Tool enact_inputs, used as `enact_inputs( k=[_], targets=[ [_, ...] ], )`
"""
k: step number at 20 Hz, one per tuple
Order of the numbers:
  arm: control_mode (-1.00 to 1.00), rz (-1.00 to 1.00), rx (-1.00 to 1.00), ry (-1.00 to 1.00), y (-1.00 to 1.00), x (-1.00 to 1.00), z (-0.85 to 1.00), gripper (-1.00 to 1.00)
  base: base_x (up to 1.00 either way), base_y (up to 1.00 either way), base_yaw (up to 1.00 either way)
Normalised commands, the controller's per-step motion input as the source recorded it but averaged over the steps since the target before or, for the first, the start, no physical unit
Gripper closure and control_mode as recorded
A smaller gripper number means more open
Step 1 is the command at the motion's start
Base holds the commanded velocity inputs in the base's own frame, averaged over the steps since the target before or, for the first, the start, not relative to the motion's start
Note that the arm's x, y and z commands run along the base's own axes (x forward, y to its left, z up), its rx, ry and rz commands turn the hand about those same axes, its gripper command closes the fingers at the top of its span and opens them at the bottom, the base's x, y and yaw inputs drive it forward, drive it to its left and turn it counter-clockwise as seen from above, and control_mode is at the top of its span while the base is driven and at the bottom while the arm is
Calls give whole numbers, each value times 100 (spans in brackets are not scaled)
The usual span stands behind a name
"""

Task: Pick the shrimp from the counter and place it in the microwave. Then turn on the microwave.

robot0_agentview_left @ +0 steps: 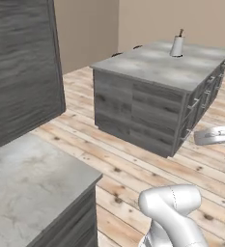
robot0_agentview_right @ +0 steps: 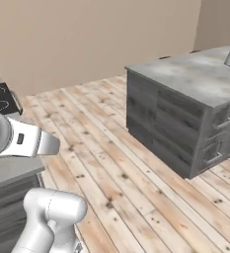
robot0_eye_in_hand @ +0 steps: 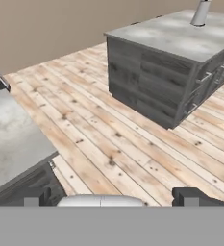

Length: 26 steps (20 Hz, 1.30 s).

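Note:
The shrimp is out of view, and so is the microwave. In the hand view my gripper (robot0_eye_in_hand: 116, 197) is open, its two dark fingertips (robot0_eye_in_hand: 36, 196) standing far apart at the bottom with nothing between them. It looks out over the wooden floor toward the kitchen island. My white arm (robot0_agentview_left: 174, 210) rises at the lower right of the left base view, and part of it (robot0_agentview_right: 25, 139) crosses the left side of the right base view.
A grey island (robot0_agentview_left: 162, 65) with drawers stands ahead across the wooden floor (robot0_agentview_left: 133, 164), with a pale upright holder (robot0_agentview_left: 176, 47) on top. A grey counter (robot0_agentview_left: 32, 178) lies close at the left under a tall dark cabinet (robot0_agentview_left: 22, 67). A black cooktop (robot0_agentview_right: 0, 99) shows at the far left.

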Motion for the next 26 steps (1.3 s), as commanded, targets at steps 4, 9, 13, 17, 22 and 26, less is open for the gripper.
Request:
enact_inputs(
  k=[4, 9, 13, 17, 22, 26],
  targets=[
    [100, 0, 0, 0, 0, 0, 0, -100, 14, 1, -55],
    [100, 0, 0, 0, 0, 0, 0, -100, 13, 0, -31],
    [100, 0, 0, 0, 0, 0, 0, -100, 21, 0, -53],
    [100, 0, 0, 0, 0, 0, 0, -100, 27, 0, -61],
    [100, 0, 0, 0, 0, 0, 0, -100, 28, 4, -45],
    [100, 0, 0, 0, 0, 0, 0, -100, 37, 1, -33]
  ],
)
